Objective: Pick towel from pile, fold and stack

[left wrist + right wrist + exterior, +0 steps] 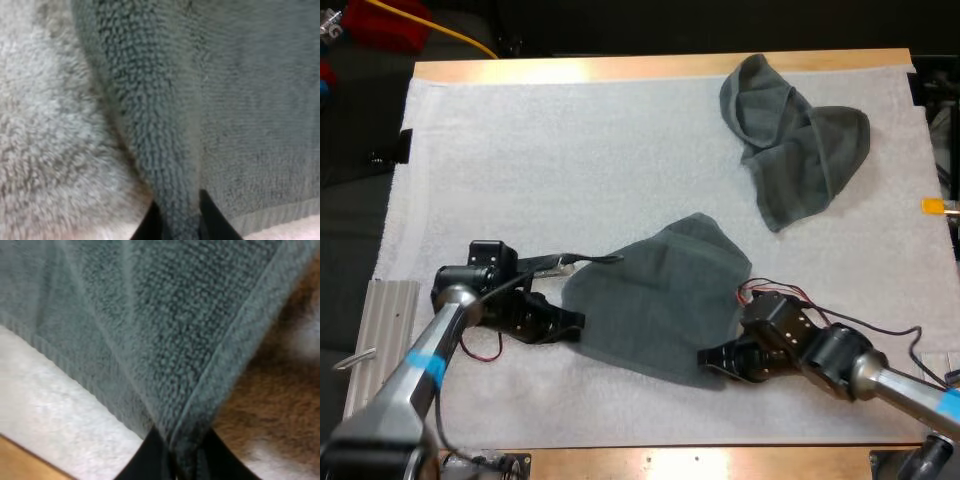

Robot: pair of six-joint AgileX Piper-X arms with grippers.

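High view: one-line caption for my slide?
Left gripper and right gripper hold opposite edges of the near towel; crumpled towel lies far right.

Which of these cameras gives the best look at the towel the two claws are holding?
The high view: it takes in the whole held towel lying on the mat, with the left gripper and right gripper at its edges. Each wrist view gives a close-up of cloth pinched between that arm's fingers.

The centre towel [655, 300] is dark grey-green, looped terry with a smoother hem band, the crumpled towel [795, 140] at two o'clock matches it, the mat [570, 150] is white, the table [650, 67] pale tan wood, and the left gripper [570, 322] and right gripper [710, 358] are black.
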